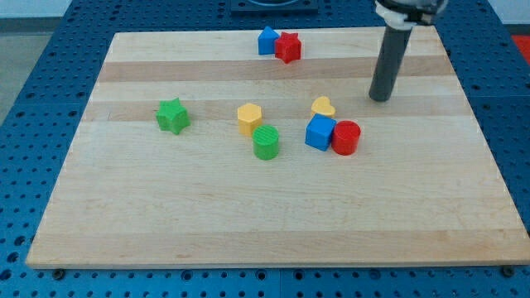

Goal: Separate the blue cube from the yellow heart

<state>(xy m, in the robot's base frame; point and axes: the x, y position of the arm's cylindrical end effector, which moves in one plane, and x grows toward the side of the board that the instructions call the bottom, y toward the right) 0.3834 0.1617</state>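
The rod carries no jaws and is holding nothing; its tip (380, 98) is standing right of the yellow heart (323, 107), not yet touching. The blue cube (320, 132) is sitting just below, needing a wedging push.

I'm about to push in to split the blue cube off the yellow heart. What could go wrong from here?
1. The red cylinder touches the blue cube, so a push on either will probably drag both.
2. The yellow heart sits right behind the cube; my tip, up to the view's right, would likely hit the heart first and press it against the cube.
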